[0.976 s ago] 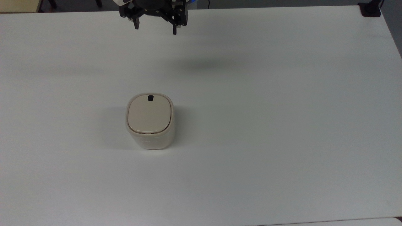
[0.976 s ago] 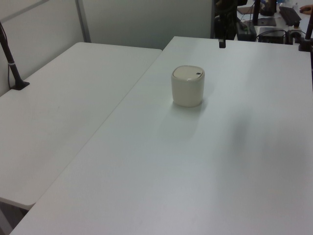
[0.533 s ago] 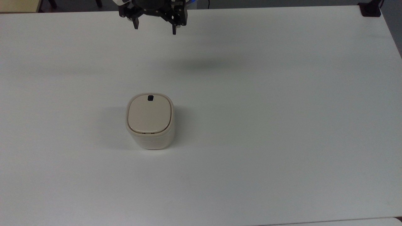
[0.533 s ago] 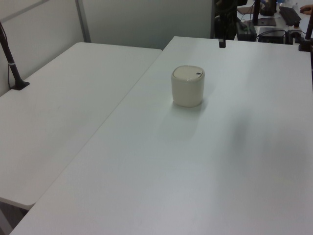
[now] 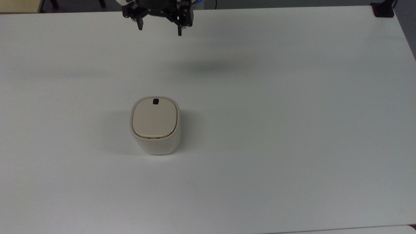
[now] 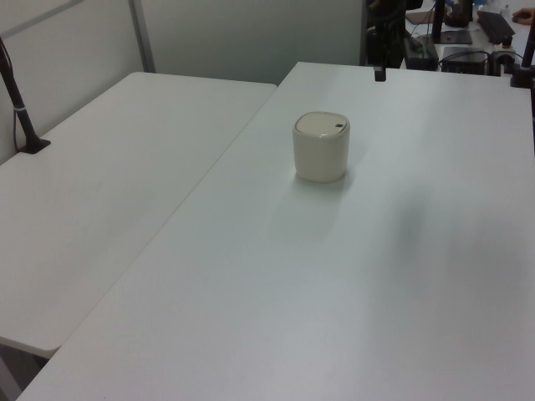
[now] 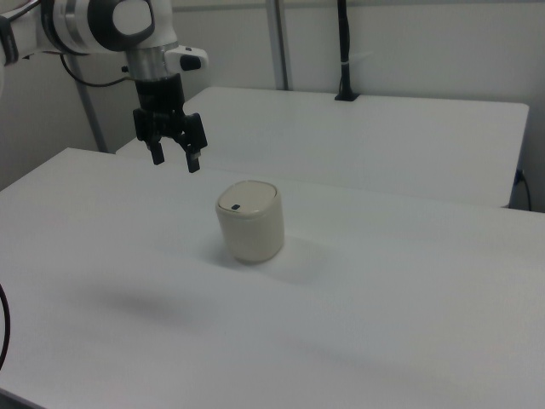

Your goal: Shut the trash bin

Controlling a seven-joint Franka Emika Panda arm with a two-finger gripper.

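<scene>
Bin (image 5: 155,128): cream-white, rounded-square body, upright on the white table (image 5: 292,130), somewhat toward the top view's left of centre. Seen also in the left view (image 6: 321,149) and the right view (image 7: 249,221).

Lid (image 5: 155,117): flat, beige, lying level and flush within the bin's rim; closed. Small black square button (image 5: 155,101) near the lid edge that faces the gripper in the top view.

Gripper (image 5: 160,30): black, two-finger, empty, fingers spread wide and pointing down. At the top view's upper edge, over the far side of the table, well apart from the bin and touching nothing. In the right view (image 7: 174,159) it hangs in the air above the table, higher than the lid and off to the right view's left of the bin.

Arm (image 7: 94,24): white with dark joints, entering from the right view's upper left.

Second table (image 6: 109,184): white, butted against the first, on the left view's left; bears a black clamped post (image 6: 18,100) at its edge.
</scene>
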